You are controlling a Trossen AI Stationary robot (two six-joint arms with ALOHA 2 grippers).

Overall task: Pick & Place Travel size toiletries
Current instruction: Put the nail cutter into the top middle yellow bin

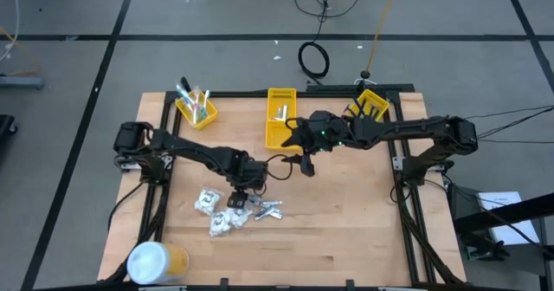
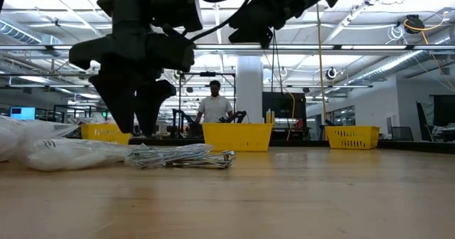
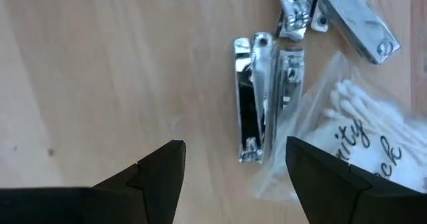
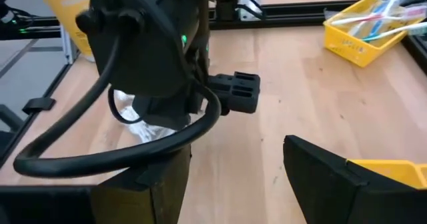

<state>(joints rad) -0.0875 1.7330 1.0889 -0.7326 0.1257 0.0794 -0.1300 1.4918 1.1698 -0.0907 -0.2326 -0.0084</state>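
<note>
High view: the left gripper (image 1: pixel 236 201) hangs low over the table (image 1: pixel 346 239), right above a small heap of toiletries. Silvery metal pieces (image 1: pixel 267 210) lie just beside it, towards the right arm, and white packets (image 1: pixel 208 201) lie on its other side, with one more packet (image 1: pixel 222 223) nearer the table's front edge. Its fingers stand apart and hold nothing.

Left wrist view shows the same fingers (image 3: pixel 157 177) spread over bare wood, with two shiny metal pieces (image 3: pixel 263 97) lying side by side just ahead of the gap, between the fingertips' lines. A clear bag of cotton swabs (image 3: pixel 357 134) touches them on the right side, and more metal pieces (image 3: pixel 353 21) lie beyond.

Low view: the left gripper (image 2: pixel 138 107) reaches down to just above the tabletop, behind the metal pile (image 2: pixel 181 156) and next to a packet (image 2: pixel 64 153).

The right gripper (image 1: pixel 305 164) hovers well above the table, near the middle bin (image 1: pixel 279 122), fingers apart and empty. A bin of toothbrushes (image 1: pixel 196 106) sits behind the left arm, another bin (image 1: pixel 372 105) behind the right. A white-and-yellow cylinder (image 1: pixel 156 261) stands at the front corner, well apart. A person (image 2: pixel 214 104) stands in the room beyond.
</note>
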